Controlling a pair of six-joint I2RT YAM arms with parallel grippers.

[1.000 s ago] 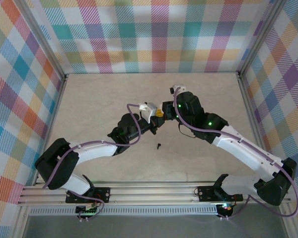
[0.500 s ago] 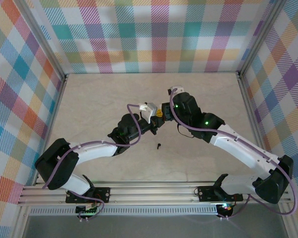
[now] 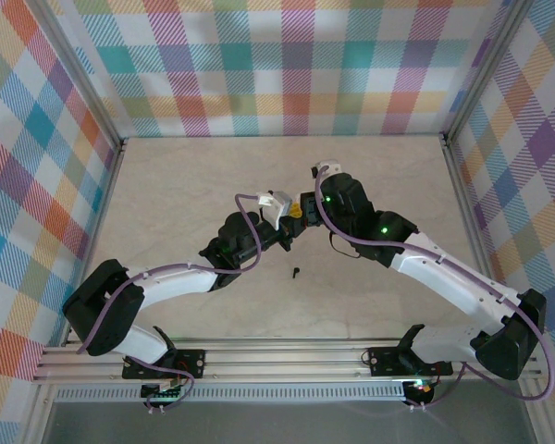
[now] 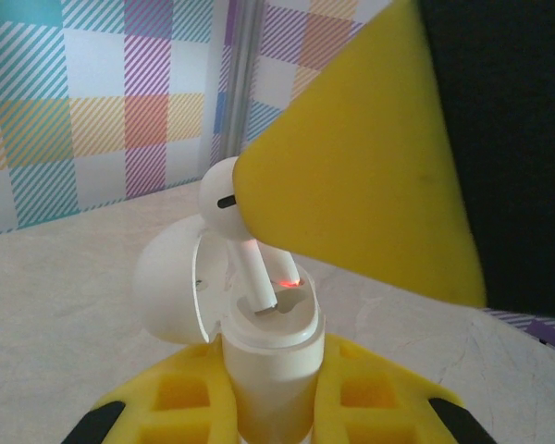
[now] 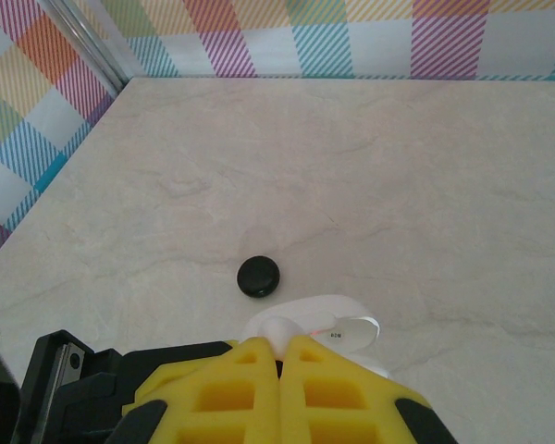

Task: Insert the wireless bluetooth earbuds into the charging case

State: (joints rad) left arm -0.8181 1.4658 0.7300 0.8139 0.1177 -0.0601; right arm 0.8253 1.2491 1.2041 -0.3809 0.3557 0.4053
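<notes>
From their bases at the near edge of the table [image 3: 166, 185], the left arm [image 3: 176, 277] reaches up and to the right and the right arm [image 3: 444, 277] reaches up and to the left, both bent at the elbow, so that their wrists meet over the middle of the table. A black earbud [image 3: 296, 273] lies alone on the table just nearer than that meeting point, apart from both arms. In the left wrist view, the left gripper [image 4: 268, 375] is clamped on the lower body of the white charging case [image 4: 268, 342], holding it upright, with its lid [image 4: 166, 287] swung open to the left. Above it, the right gripper [image 5: 282, 356] comes down at a slant, its yellow fingers [image 4: 370, 176] pressed together on the head of a white earbud [image 4: 224, 199]. The earbud's stem points down and its tip sits at the mouth of the case, beside a small red light [image 4: 287, 280]. Farther across the table, past the case, a small black round object [image 5: 258, 276] rests on the surface. The plaid walls [image 5: 259, 37] stand behind it.
</notes>
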